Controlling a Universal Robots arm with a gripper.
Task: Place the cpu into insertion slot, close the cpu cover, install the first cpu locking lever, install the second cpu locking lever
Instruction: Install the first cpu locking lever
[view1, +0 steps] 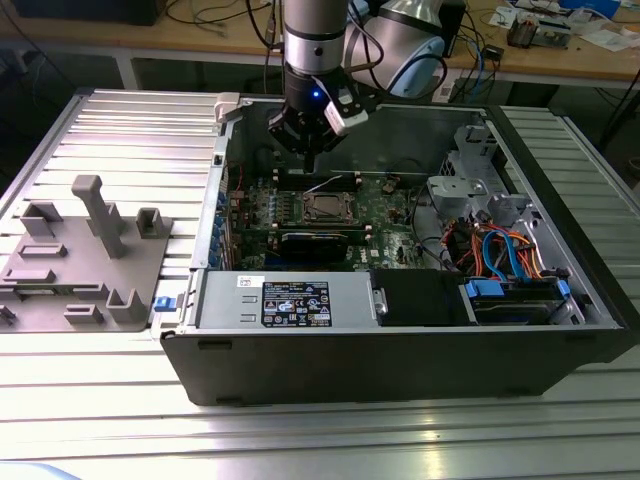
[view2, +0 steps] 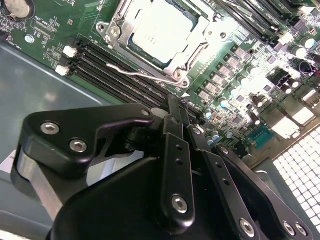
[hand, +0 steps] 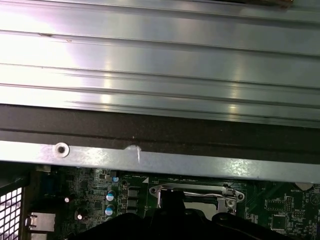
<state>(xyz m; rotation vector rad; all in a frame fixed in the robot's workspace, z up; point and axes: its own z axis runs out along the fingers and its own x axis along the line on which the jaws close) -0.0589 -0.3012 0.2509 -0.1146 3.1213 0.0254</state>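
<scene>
Black hand (view2: 172, 107), fingers pinched narrow and empty, is hovering beside the cpu cover (view2: 165, 37); pressing its wire lever (view2: 135, 74) squarely would latch best.

We can't really make out any text here. There's a black-and-white sticker (view1: 296, 302) on the grey power supply box (view1: 285, 300) in the exterior view, plus a small white label (view1: 247, 283) beside it, but the print is way too small for us to read. Same for the motherboard (view2: 240, 60) markings.
</scene>
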